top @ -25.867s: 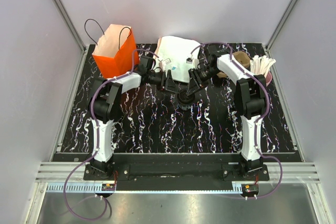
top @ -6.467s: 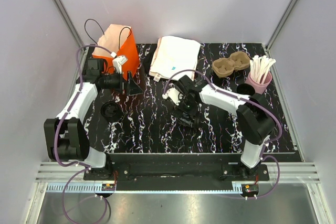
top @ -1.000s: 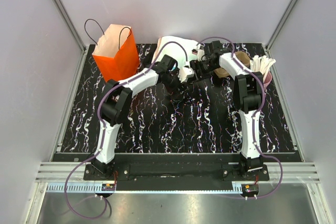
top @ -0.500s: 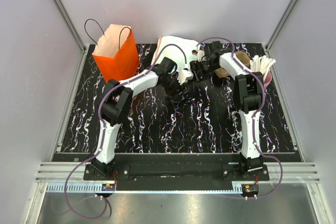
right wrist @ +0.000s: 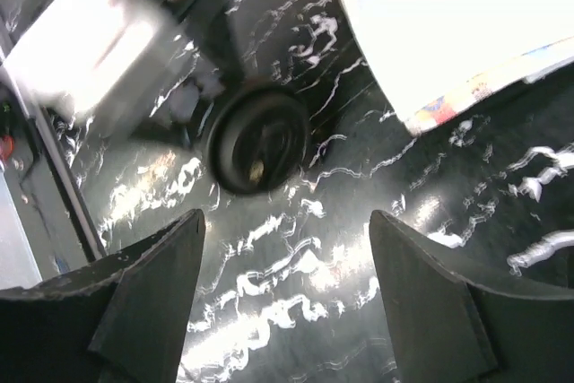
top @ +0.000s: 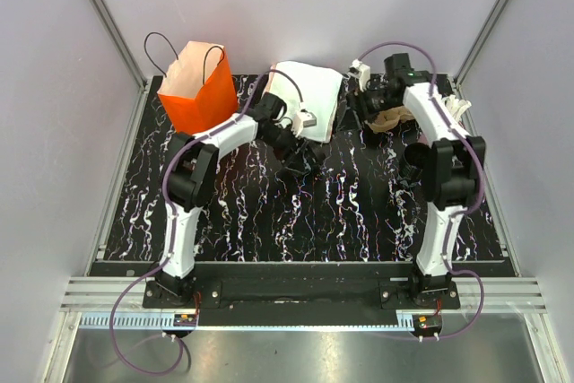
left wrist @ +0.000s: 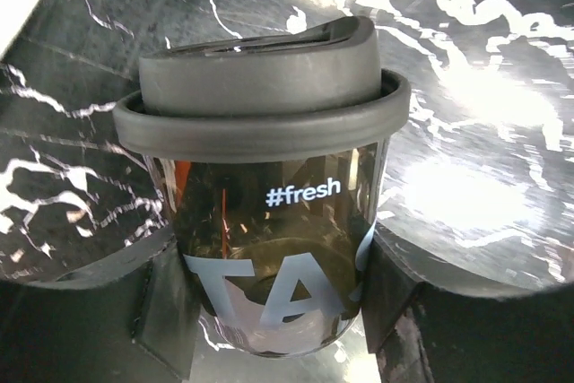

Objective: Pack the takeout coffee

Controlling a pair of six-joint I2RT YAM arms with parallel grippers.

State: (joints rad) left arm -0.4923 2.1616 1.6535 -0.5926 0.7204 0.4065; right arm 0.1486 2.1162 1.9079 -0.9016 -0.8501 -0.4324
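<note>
The takeout coffee (left wrist: 269, 221) is a glossy black cup with a black lid, printed "#fresh". My left gripper (left wrist: 278, 311) is shut on its lower body, one finger on each side. In the top view the left gripper (top: 300, 157) holds the cup (top: 305, 164) tilted at the table's middle, just in front of the napkins. I cannot tell if it touches the table. My right gripper (top: 345, 118) is open and empty, behind and to the right of the cup. In the right wrist view its gripper (right wrist: 287, 293) looks down on the cup's lid (right wrist: 257, 138).
An orange paper bag (top: 197, 87) stands open at the back left. White napkins (top: 305, 96) lie at the back middle. A cardboard cup carrier (top: 395, 118) and another black cup (top: 414, 157) sit by the right arm. White sticks (top: 457, 105) show behind it.
My right gripper has drawn back from the cup toward the rear right. My left gripper stays shut on the cup, and its arm has shifted a little.
</note>
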